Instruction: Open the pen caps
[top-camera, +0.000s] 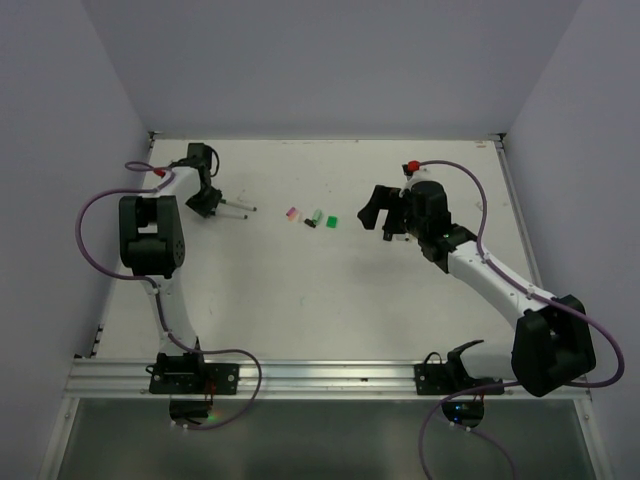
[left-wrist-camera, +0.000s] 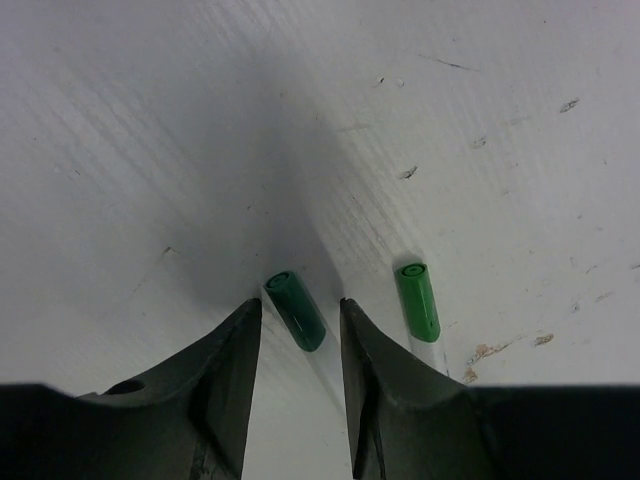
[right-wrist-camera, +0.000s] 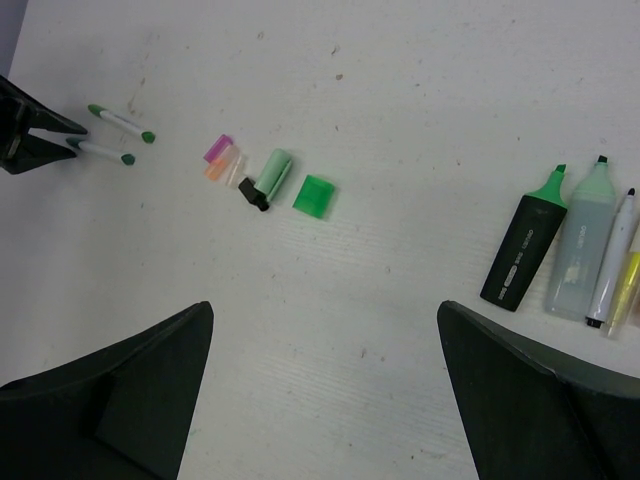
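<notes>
Several caps (right-wrist-camera: 318, 195) lie loose in the middle of the surface (right-wrist-camera: 400, 80), and the pens (right-wrist-camera: 525, 250) at right show bare tips. Two thin pens (right-wrist-camera: 120, 125) at far left are still capped. The left end effector (left-wrist-camera: 300, 310), narrowly parted, straddles one. The right end effector (right-wrist-camera: 322, 310) hovers wide, holding nothing.

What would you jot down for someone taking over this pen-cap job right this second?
Left claw: slightly open. A dark green cap shows between its fingers, with no visible pinch.
Right claw: wide open and empty, above the table.
Things: the two thin pens lie by the left claw. The black marker and pale green marker lie far right.
Done: both markers show bare tips. The pink cap, pale green cap, black cap and bright green cap lie loose mid-table.
Left: the thin pens stay capped, one with the dark green cap and one with a lighter green cap.
</notes>
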